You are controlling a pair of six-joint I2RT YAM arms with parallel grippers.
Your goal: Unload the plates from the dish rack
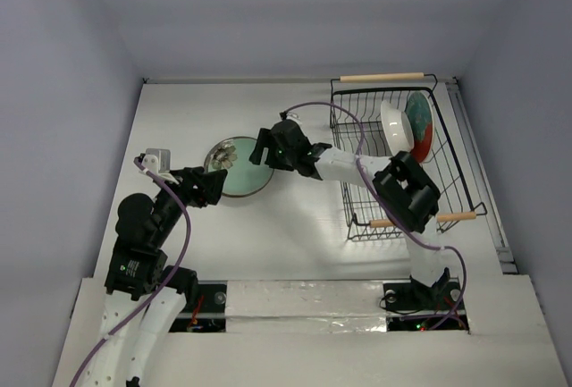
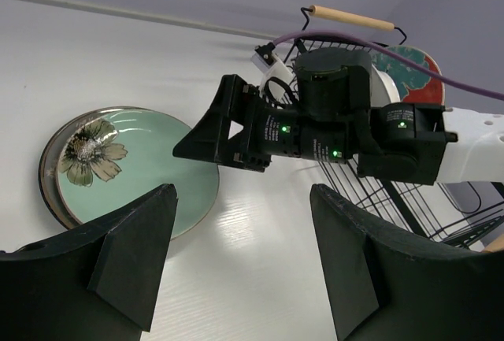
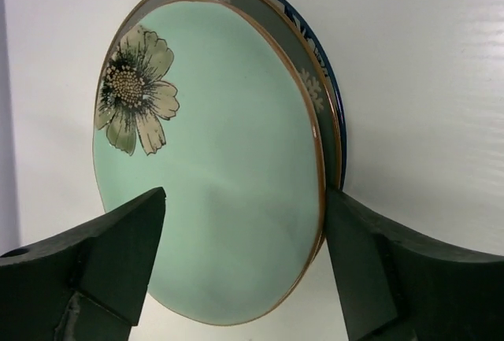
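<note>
The teal-green plate (image 1: 239,171) with a flower print lies on the table, stacked on the grey plate (image 3: 316,83), of which only the rim shows. My right gripper (image 1: 261,151) is open over the stack's right edge; in the right wrist view (image 3: 246,199) its jaws straddle the teal plate (image 3: 220,191) without clamping it. My left gripper (image 1: 213,185) is open and empty just beside the stack, and in the left wrist view (image 2: 242,199) the teal plate shows partly between its jaws. The white plate (image 1: 395,126) and the red plate (image 1: 421,126) stand upright in the dish rack (image 1: 451,168).
The black wire rack has wooden handles at its far end (image 1: 382,77) and near end (image 1: 456,216). The right arm's forearm (image 1: 344,165) stretches from the rack side towards the stack. A white wall runs behind the table.
</note>
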